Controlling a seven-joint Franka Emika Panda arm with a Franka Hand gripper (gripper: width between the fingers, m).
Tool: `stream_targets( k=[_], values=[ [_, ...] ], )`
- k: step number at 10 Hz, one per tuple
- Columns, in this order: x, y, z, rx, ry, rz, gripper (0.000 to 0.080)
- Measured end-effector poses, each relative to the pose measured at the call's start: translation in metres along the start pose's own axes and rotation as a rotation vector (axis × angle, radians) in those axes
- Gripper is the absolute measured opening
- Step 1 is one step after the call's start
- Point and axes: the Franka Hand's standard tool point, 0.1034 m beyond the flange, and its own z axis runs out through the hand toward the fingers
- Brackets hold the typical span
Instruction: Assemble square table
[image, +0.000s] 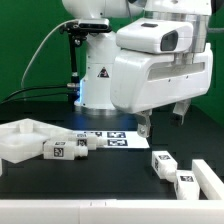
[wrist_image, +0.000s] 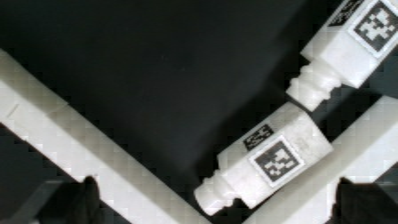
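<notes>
The matte black work table (image: 105, 190) carries a large flat white plastic square top (image: 20, 140) at the exterior view's left, with two short chunky white tagged legs (image: 62, 150) lying just beside it. The marker board (image: 112, 138) lies flat at mid-frame, in front of the big white robot base (image: 95, 90). At the lower right, two more tagged white legs (image: 163, 163) lie end to end, near a white bar (image: 212, 178) at the frame's edge.

A robotics lab: a white robot arm (image: 150, 65) over a black desk (image: 100, 190), a tagged marker board (image: 112, 138), a dark green backdrop (image: 20, 40).
</notes>
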Motion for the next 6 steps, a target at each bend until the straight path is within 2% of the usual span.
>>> stream_targets(
  k=[4,6],
  values=[
    [-0.002,-0.005,0.005,0.009,-0.008,0.045,0.065],
    [-0.016,-0.027,0.027,0.025,-0.021,0.118,0.065]
  ],
)
